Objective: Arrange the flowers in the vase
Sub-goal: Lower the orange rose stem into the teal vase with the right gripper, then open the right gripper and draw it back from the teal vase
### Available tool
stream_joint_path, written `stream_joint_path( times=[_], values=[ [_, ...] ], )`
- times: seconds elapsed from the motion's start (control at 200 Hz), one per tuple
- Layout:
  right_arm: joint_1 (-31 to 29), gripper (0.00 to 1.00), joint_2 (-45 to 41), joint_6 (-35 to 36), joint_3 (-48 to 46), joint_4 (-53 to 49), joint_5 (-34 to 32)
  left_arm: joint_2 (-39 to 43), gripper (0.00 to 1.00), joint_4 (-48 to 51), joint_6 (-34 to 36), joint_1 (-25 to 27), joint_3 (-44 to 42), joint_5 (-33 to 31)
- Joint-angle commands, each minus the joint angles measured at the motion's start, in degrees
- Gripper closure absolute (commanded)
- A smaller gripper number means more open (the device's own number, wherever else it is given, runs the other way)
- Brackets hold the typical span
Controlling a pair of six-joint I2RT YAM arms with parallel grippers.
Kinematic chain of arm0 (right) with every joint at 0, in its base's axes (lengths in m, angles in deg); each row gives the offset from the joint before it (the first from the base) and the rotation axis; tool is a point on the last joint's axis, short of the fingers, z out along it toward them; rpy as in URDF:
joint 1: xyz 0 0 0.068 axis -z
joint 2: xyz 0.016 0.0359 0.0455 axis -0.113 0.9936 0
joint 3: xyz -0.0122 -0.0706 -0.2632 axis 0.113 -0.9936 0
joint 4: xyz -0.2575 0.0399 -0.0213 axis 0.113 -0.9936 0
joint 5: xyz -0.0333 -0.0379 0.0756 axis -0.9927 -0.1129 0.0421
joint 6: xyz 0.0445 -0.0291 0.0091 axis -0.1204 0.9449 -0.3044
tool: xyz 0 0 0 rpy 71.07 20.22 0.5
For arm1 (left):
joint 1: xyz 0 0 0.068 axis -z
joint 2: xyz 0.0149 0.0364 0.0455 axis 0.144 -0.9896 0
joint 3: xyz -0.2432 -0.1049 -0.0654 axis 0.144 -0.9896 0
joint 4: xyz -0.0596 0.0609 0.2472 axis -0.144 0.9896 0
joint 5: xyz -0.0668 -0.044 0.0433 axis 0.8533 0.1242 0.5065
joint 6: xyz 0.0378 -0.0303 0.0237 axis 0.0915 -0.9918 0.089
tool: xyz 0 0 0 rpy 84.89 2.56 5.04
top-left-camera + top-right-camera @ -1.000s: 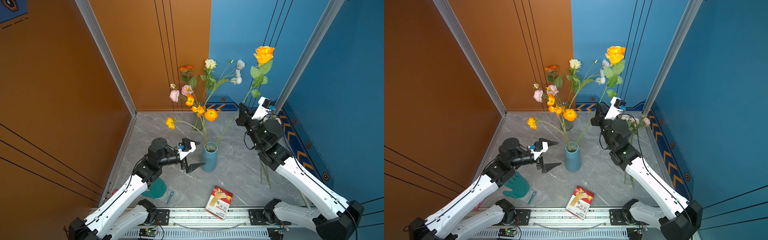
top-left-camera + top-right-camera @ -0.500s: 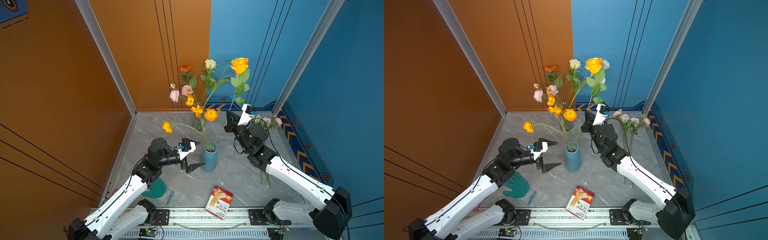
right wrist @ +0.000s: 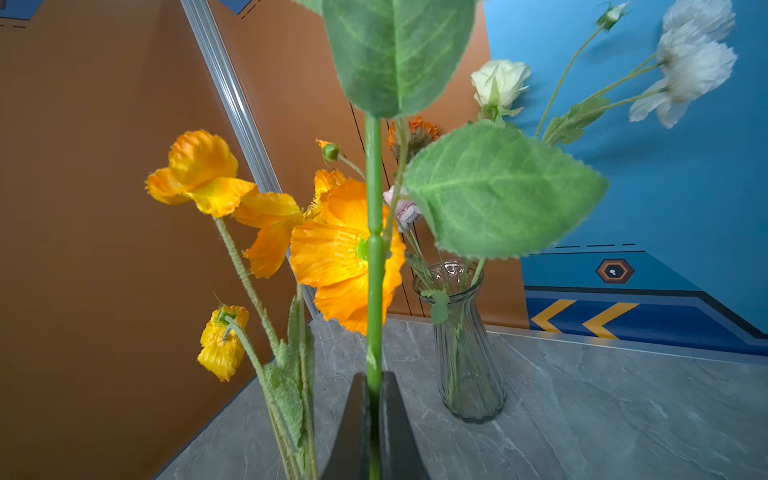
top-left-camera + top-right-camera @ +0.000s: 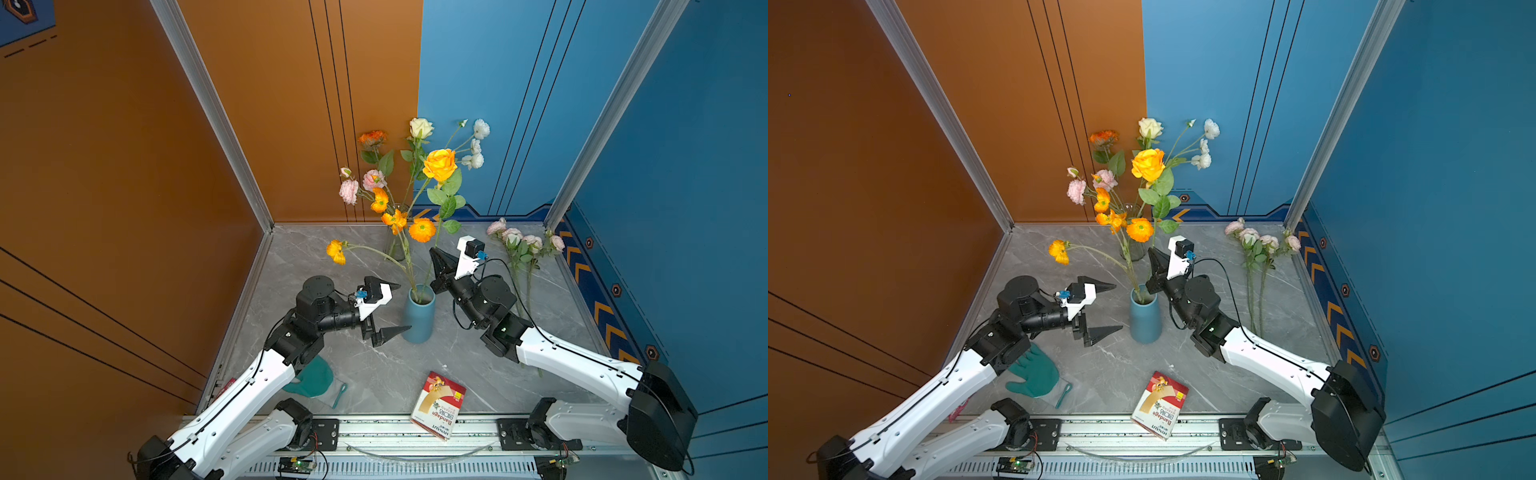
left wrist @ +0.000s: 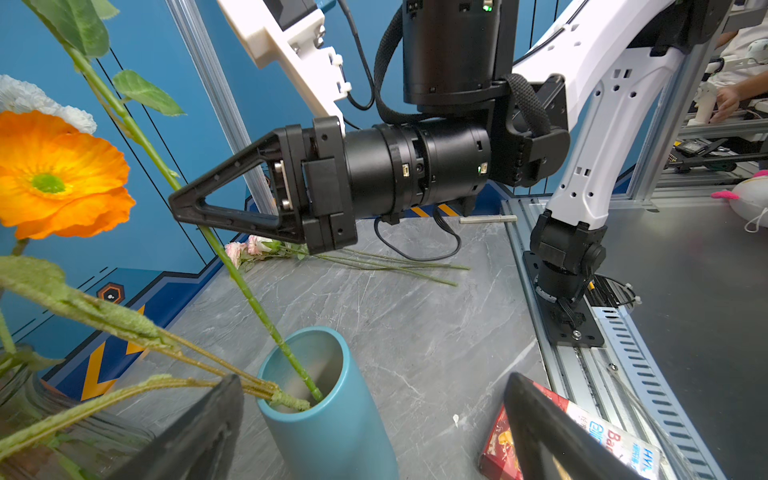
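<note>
At one o'clock of the vase (image 4: 419,316), the right end effector (image 4: 433,252) pinches the rose stem (image 5: 249,291), foot in the mouth; the left end effector (image 4: 403,307) gapes wide at nine.

My left gripper (image 5: 372,377) hangs with its jaws spread wide, the blue vase (image 5: 332,432) just ahead. My right gripper (image 5: 183,208) pinches a green stem (image 5: 253,299) whose foot seems to rest inside the vase. An orange poppy (image 5: 58,174) crowds close.
</note>
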Motion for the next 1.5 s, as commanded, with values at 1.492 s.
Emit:
stream_joint_path(
  times=[1.492],
  values=[
    [-6.2, 0.61, -7.1, 2.3, -11.3, -0.2, -2.8, -1.3, 0.02, -0.9, 0.1, 0.1, -0.5, 1.6]
  ],
)
